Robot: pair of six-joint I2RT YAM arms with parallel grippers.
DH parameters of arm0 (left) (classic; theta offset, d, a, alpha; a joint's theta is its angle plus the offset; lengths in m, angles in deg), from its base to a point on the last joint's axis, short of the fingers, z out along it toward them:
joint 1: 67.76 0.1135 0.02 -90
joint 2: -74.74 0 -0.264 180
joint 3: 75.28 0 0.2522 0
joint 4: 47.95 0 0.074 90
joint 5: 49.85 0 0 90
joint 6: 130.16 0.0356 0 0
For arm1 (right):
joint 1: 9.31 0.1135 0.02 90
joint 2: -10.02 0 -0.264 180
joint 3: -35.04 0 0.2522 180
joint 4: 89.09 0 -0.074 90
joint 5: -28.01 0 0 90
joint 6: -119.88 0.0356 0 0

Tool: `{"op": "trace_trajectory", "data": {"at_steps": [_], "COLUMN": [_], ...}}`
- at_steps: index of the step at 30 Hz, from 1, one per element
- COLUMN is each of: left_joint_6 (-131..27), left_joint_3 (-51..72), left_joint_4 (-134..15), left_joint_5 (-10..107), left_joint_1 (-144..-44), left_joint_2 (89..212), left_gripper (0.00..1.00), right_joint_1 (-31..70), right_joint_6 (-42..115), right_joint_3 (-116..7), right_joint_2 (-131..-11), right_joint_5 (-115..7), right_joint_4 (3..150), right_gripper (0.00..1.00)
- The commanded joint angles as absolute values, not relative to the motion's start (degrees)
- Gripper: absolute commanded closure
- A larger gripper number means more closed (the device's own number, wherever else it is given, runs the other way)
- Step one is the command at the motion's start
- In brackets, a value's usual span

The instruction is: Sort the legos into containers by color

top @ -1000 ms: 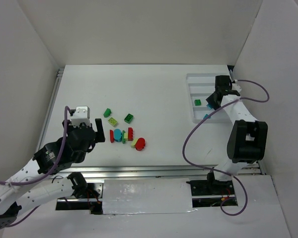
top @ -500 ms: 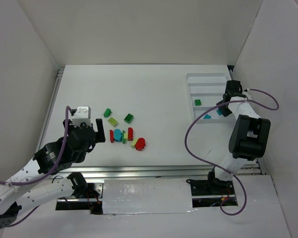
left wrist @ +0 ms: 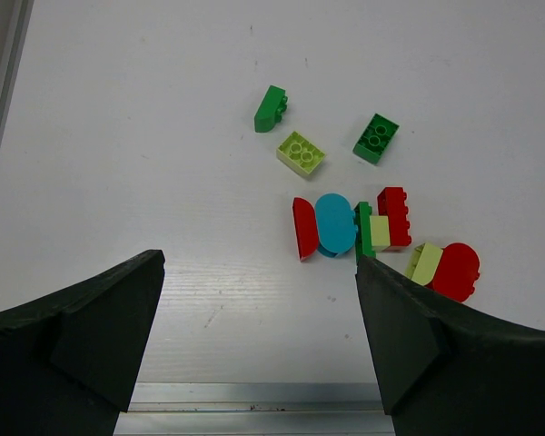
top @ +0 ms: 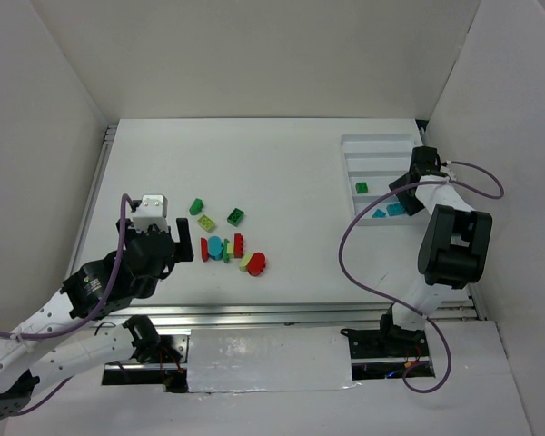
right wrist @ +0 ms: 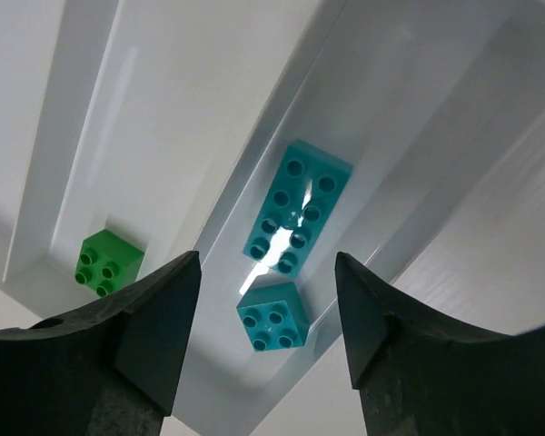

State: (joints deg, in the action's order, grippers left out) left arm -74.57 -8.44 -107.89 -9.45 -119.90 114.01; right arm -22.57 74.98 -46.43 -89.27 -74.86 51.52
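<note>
The loose legos (top: 227,243) lie in a cluster left of the table's middle: red, dark green, pale yellow-green and one round cyan (left wrist: 335,224). My left gripper (top: 183,241) (left wrist: 259,262) hovers open just left of them, holding nothing. The white tray (top: 381,156) sits at the far right. Its nearest compartment holds a long cyan brick (right wrist: 298,209) (top: 396,209) and a small square cyan brick (right wrist: 272,314) (top: 379,214). The compartment beside it holds a green brick (right wrist: 111,262) (top: 361,188). My right gripper (right wrist: 267,259) (top: 409,186) hangs open above the two cyan bricks, touching neither.
White walls enclose the table on three sides. An aluminium rail (left wrist: 254,395) runs along the near edge just below my left gripper. The right arm's purple cable (top: 345,245) loops over the table beside the tray.
My right gripper moved toward the tray's near right end with the long cyan brick, then opened; the brick now lies in the nearest compartment. The left arm has not moved.
</note>
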Motion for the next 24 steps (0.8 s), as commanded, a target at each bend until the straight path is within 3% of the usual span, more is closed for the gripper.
{"op": "trace_trajectory", "data": {"at_steps": [1, 8, 13, 20, 24], "left_joint_6": [-73.29, -75.66, -81.37, -101.05, -103.09], "left_joint_3": [-8.7, -8.17, -7.12, -3.0, -3.07], "left_joint_4": [-106.01, -108.02, -111.72, -128.65, -128.35], "left_joint_5": [-9.68, -12.05, -17.14, -26.02, -27.17], "left_joint_1": [-119.61, -119.61, -119.44, -116.45, -113.82], "left_joint_2": [113.68, 113.68, 113.85, 116.93, 113.34], "left_gripper": [0.01, 0.0, 0.0, 0.01, 0.01], "right_joint_1": [-22.06, -16.63, 3.22, 28.54, 38.83], "right_joint_6": [74.53, 71.64, 64.96, 65.55, 68.81], "right_joint_3": [-46.49, -47.1, -50.61, -56.15, -60.1], "right_joint_2": [-87.37, -80.96, -74.97, -80.41, -85.94], "right_joint_5": [-74.83, -75.26, -78.34, -81.76, -81.51], "right_joint_4": [53.85, 53.06, 50.87, 45.86, 46.65], "right_gripper": [0.3, 0.27, 0.26, 0.26, 0.27]}}
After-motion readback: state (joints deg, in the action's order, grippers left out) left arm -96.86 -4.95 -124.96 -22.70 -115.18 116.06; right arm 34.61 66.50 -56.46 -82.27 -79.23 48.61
